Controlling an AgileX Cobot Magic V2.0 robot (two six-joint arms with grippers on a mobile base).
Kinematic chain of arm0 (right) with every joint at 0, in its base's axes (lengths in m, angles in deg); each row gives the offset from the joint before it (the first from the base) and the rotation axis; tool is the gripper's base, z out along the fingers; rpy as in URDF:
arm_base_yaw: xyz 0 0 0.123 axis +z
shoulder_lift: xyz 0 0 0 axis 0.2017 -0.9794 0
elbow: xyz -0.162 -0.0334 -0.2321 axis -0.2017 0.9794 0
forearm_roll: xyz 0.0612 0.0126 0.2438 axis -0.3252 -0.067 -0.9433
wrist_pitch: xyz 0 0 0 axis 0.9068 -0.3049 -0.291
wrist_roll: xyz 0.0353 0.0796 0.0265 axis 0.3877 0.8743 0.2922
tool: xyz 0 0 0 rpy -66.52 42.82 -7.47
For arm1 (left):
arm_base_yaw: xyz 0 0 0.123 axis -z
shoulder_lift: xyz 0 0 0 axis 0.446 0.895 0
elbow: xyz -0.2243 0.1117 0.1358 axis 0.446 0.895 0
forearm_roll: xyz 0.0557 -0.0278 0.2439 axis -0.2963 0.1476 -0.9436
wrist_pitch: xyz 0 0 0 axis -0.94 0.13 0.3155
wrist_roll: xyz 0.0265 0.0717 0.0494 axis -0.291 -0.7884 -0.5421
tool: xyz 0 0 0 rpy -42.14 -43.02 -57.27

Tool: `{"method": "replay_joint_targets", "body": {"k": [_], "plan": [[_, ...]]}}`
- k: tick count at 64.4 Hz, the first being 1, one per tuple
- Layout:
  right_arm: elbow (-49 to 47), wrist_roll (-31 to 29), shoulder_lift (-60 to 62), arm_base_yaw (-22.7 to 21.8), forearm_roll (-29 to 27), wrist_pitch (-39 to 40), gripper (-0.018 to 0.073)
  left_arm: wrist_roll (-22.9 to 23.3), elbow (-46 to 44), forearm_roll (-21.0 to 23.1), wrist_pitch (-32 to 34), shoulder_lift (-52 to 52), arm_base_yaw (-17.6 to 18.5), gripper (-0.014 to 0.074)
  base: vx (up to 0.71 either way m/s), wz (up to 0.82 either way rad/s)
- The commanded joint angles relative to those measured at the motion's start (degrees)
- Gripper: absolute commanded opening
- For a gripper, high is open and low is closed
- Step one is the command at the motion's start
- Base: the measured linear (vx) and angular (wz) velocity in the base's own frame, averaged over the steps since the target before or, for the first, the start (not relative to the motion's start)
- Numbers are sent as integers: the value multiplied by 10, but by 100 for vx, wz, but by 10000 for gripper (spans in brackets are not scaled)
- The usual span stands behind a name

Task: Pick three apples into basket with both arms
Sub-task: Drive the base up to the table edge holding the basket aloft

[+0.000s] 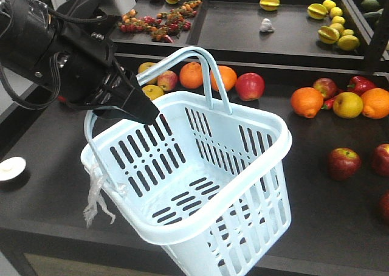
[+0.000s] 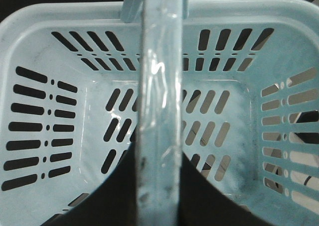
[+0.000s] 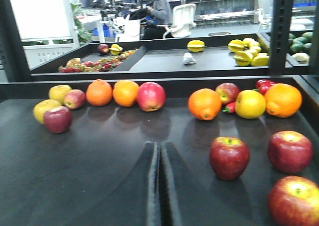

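The pale blue basket (image 1: pixel 255 115) hangs tilted above the table's front, empty, with clear plastic tied to its rim (image 1: pixel 97 197). My left gripper (image 1: pixel 143 109) is shut on one hoop handle (image 2: pixel 159 111); the black fingers (image 2: pixel 124 186) press it from both sides in the left wrist view. Three dark red apples (image 3: pixel 229 158) (image 3: pixel 290 151) (image 3: pixel 295 201) lie on the dark table at the right, also in the front view (image 1: pixel 344 163). My right gripper (image 3: pixel 159 149) is shut and empty, in front of the table, left of the nearest apple.
A back row holds oranges (image 3: pixel 204 104), yellow apples (image 3: pixel 250 103), other red apples (image 3: pixel 151 96) and a red pepper (image 1: pixel 361 84). One more red apple (image 3: pixel 58 119) lies at far left. A raised shelf (image 1: pixel 243 33) behind carries more fruit. A white disc (image 1: pixel 12 166) lies at the left edge.
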Motion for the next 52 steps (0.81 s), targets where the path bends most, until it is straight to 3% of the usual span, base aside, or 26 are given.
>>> {"method": "replay_joint_targets", "body": {"k": [1, 52], "plan": [[6, -1, 5, -1, 1, 43, -3, 7, -15, 29, 12, -24, 2, -8, 7, -19], [6, -1, 5, -1, 1, 43, -3, 7, -15, 29, 12, -24, 2, -8, 9, -17]]}}
